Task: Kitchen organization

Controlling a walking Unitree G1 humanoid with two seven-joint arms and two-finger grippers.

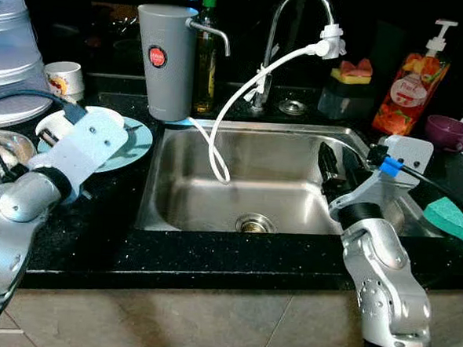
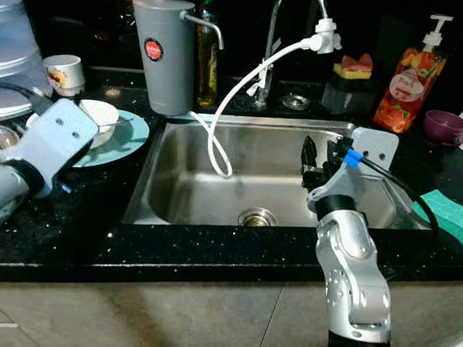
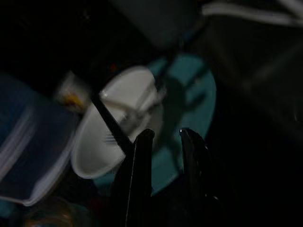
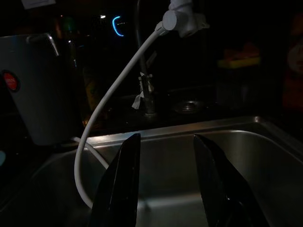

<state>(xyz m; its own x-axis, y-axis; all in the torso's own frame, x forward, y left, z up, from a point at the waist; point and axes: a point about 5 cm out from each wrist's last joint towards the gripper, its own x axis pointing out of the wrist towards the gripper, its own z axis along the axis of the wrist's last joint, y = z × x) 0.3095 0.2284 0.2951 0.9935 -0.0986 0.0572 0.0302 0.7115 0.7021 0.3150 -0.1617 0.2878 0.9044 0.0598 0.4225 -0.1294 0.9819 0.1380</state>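
Black speckled stone countertop point(image 1: 93, 244), running across the whole front and around the basin.

Rectangular stainless-steel sink point(image 1: 183, 194), set into the countertop, round drain at the bottom centre.

Tall grey plastic water-filter jug point(image 1: 164, 59) with round red label, writing too small to read; upright at the sink's back left corner. Thin white hose point(image 1: 244, 92) looping from a white fitting on the curved chrome tap point(image 1: 281, 23) down into the basin.

Round teal plate point(image 1: 131, 145), on the countertop left of the sink, carrying a white round bowl point(image 2: 100, 117) with a utensil lying in it, type unclear.

Left gripper point(image 3: 165, 142), over the plate and bowl; black fingers point(image 3: 142, 161) slightly parted, grasping nothing, tips just beside the bowl's rim and above the teal plate in the wrist view; contact not discernible.

Right gripper point(image 4: 165, 156), held over the right half of the sink, fingers spread apart and empty, pointed toward the tap and hose.

Orange pump bottle point(image 1: 410, 86) with fruit picture, lettering unreadable, at back right.

Teal sponge point(image 2: 453, 215), on the countertop right of the sink.

Small white printed cup point(image 1: 64, 78), back left, print illegible.

Small purple cup point(image 1: 446, 132), far right.
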